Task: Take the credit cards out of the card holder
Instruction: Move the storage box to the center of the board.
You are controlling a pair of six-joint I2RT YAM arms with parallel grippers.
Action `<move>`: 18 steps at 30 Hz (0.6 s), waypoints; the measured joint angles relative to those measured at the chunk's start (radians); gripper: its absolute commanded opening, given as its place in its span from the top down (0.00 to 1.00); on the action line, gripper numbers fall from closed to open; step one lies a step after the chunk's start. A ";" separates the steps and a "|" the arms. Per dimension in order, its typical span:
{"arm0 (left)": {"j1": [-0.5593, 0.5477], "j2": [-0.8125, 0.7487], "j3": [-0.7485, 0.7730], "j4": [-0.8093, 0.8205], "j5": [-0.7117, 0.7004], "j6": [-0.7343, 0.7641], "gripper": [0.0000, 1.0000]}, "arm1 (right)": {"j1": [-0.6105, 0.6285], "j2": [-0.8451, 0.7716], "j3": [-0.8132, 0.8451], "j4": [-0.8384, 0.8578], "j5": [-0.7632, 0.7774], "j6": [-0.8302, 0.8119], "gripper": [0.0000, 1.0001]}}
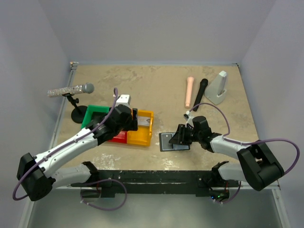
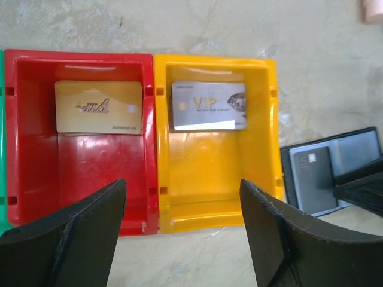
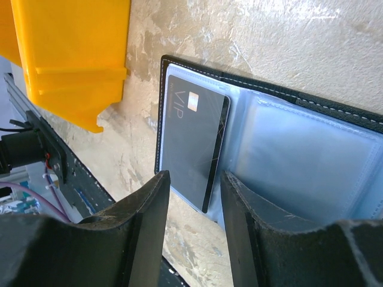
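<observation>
Mottled beige tabletop (image 1: pixel 166 90) carries the open holder (image 3: pixel 299 149) by your right arm; the dark card (image 3: pixel 194 137) lies in one pocket, its long axis running almost straight away from your right pincer (image 3: pixel 191 239), whose fingers stand slightly apart over the card's near end, gripping nothing; your left pincer (image 2: pixel 182 233) hangs wide-spread, empty, above the tan card (image 2: pixel 99 107) in the red bin (image 2: pixel 78 173) and grey card (image 2: pixel 208 106) in the yellow bin (image 2: pixel 209 179); the right arm looks better placed.

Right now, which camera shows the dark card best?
Right wrist: the dark card lies close and large, VIP lettering legible. Left wrist shows it small at the right edge; the top view hardly shows it.
</observation>
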 measured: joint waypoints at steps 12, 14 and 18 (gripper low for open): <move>0.117 0.270 0.056 -0.105 0.055 0.079 0.32 | -0.002 0.000 0.006 -0.007 0.000 -0.007 0.55; 0.122 0.309 0.079 -0.099 0.070 0.090 0.43 | -0.002 0.000 0.006 -0.007 0.000 -0.007 0.55; 0.122 0.372 0.102 -0.088 0.096 0.110 0.55 | -0.003 0.000 0.006 -0.005 0.000 -0.007 0.55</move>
